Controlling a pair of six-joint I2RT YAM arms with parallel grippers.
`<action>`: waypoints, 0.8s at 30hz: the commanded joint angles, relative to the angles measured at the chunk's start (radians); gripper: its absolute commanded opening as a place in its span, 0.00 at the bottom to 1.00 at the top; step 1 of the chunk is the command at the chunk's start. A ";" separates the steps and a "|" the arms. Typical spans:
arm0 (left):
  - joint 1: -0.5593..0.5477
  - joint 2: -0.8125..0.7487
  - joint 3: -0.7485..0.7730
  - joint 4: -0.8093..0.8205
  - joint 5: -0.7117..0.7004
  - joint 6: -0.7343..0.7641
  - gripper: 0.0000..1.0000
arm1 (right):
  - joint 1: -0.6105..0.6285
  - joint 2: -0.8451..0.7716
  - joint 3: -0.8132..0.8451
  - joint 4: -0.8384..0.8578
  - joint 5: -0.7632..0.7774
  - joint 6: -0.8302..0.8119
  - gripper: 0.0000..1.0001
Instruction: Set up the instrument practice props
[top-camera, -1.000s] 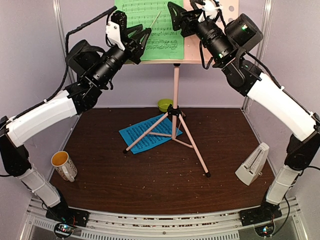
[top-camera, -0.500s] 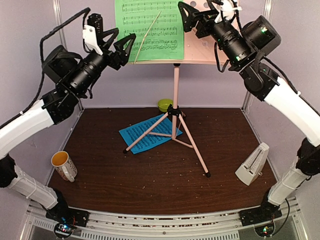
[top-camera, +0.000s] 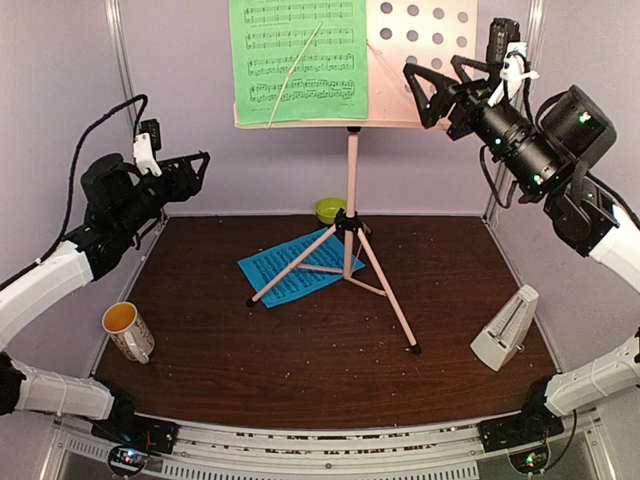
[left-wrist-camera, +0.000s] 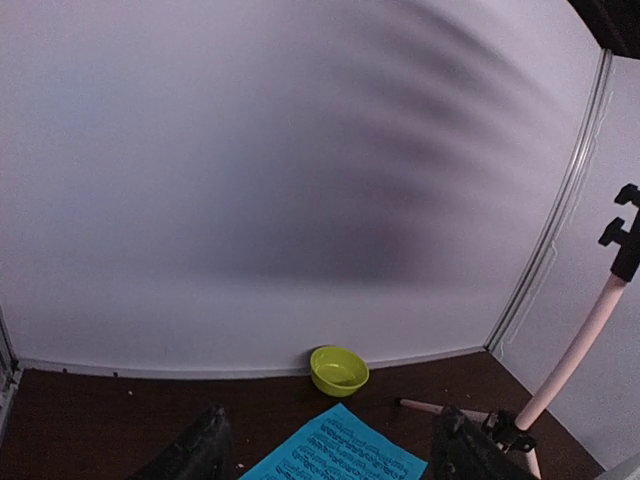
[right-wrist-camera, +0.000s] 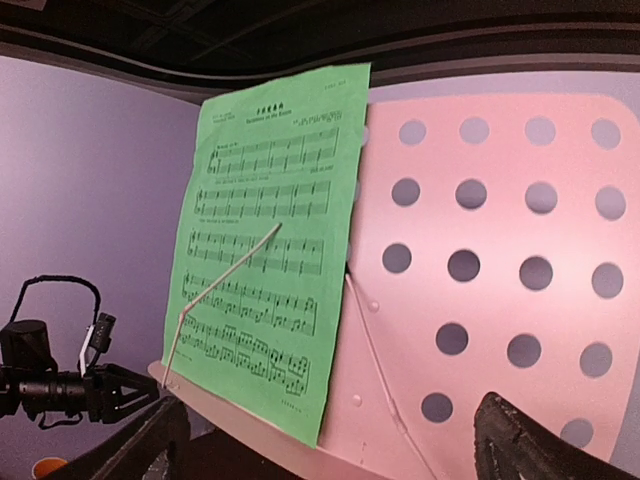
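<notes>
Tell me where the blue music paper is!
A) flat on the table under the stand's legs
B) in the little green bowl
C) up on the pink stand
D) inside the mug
A: the blue sheet lies flat on the table beneath the stand legs; only the green sheet is up on the stand.

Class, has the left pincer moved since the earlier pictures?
Yes: the left pincer has drawn back leftward and down, away from the green sheet on the stand.
</notes>
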 joint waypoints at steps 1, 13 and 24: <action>0.056 0.070 -0.045 0.013 0.101 -0.182 0.69 | -0.007 -0.070 -0.149 -0.070 0.050 0.104 1.00; 0.098 0.232 -0.169 0.021 0.133 -0.437 0.65 | -0.020 -0.186 -0.523 -0.106 0.048 0.212 1.00; 0.098 0.233 -0.263 0.013 0.151 -0.399 0.61 | 0.106 0.032 -0.636 0.009 0.070 0.040 0.85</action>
